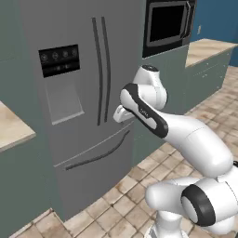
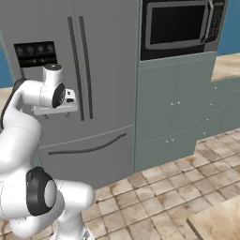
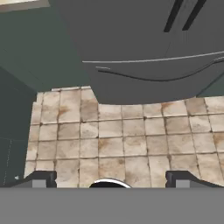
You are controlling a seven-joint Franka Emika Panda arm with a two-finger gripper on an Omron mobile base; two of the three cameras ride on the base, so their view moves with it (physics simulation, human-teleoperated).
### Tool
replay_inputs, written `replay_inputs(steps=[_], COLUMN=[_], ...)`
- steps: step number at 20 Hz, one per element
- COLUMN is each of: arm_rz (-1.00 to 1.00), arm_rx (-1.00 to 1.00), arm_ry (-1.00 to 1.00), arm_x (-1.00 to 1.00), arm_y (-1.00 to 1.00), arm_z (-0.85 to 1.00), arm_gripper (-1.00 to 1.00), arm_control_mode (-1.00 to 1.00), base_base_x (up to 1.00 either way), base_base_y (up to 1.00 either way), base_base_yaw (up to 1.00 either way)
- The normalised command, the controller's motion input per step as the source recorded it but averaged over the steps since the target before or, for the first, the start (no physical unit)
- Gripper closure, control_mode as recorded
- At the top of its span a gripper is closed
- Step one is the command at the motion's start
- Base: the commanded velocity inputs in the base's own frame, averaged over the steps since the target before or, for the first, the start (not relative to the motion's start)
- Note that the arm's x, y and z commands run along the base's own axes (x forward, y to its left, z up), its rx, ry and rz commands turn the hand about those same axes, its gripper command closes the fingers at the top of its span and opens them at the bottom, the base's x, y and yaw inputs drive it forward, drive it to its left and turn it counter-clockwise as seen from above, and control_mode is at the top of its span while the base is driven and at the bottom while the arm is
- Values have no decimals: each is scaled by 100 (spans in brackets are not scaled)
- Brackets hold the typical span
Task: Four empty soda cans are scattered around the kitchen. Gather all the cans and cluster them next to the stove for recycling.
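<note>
Jaws (image 3: 109,178) spread wide, nothing between them, aimed down at tiled floor (image 3: 122,144) in front of fridge (image 1: 88,93). Arm (image 1: 186,135) folded close to fridge door. No can or stove in sight; tabletop (image 1: 207,46) beyond microwave (image 2: 180,26) looks bare. Likely search step: keep jaws released, arm tucked clear of fridge handles (image 2: 82,65), drive base until can appears.

Kitchen, grey fridge (image 1: 79,107), built-in microwave (image 2: 180,26), grey-green cabinets (image 2: 173,108), tiled floor (image 3: 122,140)

Refrigerator (image 1: 79,107) left of cabinet column, microwave (image 2: 180,26) set in column's upper part; tiled floor (image 3: 122,140) before both; counter (image 1: 211,49) further right.
</note>
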Motion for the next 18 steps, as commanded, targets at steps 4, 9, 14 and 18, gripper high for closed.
replay_inputs(steps=[4,9,14,18], arm_rz=[0,0,0,0], arm_rx=[0,0,0,0], arm_ry=[0,0,0,0], arm_x=[0,0,0,0], arm_y=[0,0,0,0], arm_z=[0,0,0,0], arm_gripper=[-100,-100,-100,-100], arm_control_mode=[100,100,100,100], base_base_x=[0,32,62,100], base_base_y=[21,47,75,73], base_base_yaw=[-97,-88,-80,-59])
